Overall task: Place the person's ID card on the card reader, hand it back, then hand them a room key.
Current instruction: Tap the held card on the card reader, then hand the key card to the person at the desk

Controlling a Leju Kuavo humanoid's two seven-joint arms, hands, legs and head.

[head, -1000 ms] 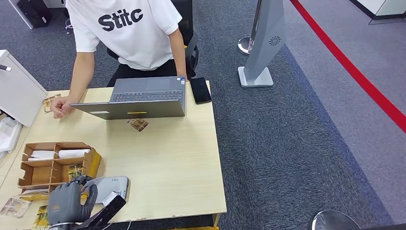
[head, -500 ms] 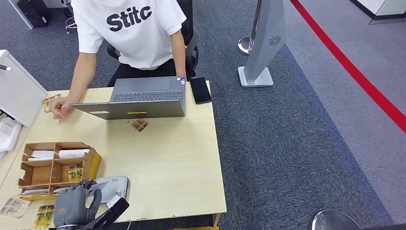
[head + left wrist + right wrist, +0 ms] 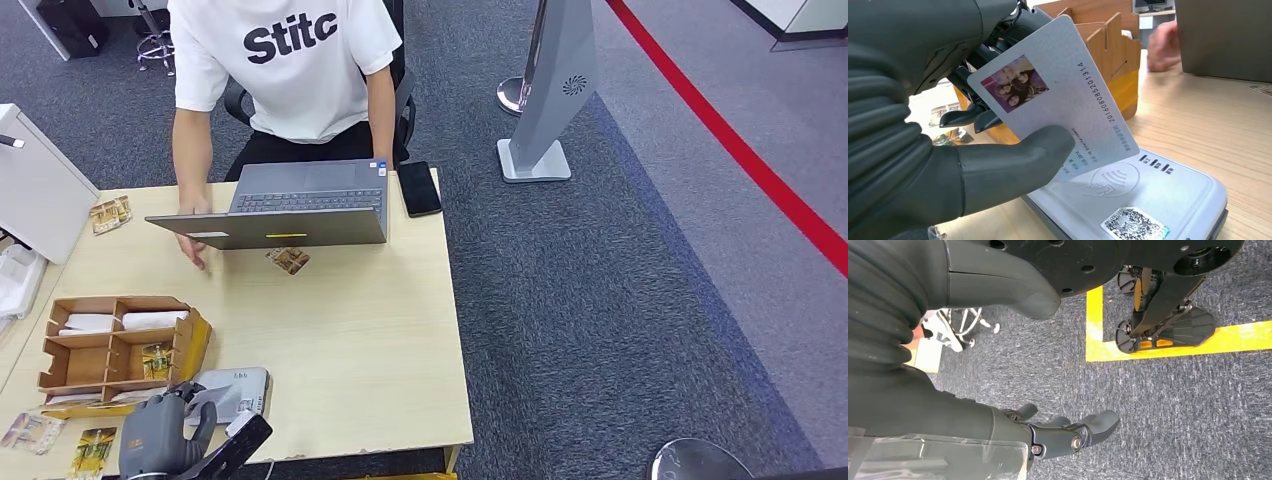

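Currently, the ID card (image 3: 1058, 95) is pinched by the left hand (image 3: 155, 440) between the thick grey thumb and the darker fingers (image 3: 968, 117), and it is held tilted just above the card reader (image 3: 1148, 200), its lower corner close over the reader's wireless symbol; whether the card touches the surface cannot be told. On the card, a small photo and a printed number are seen. The card reader is laid flat on the wooden table (image 3: 350, 340), at the near edge, just beside the brown cardboard organiser (image 3: 115, 345), in whose compartments white cards and a gold-patterned card are kept. The right hand (image 3: 1063, 432) is seen hanging over grey carpet, with its fingers loosely spread and nothing held in them. At the far side of the table, an open grey laptop (image 3: 290, 205) is placed, with a black phone (image 3: 418, 188) next to it. A person in a white shirt (image 3: 295, 60) is seated behind the laptop, one hand (image 3: 195, 250) lowered onto the table beside it.
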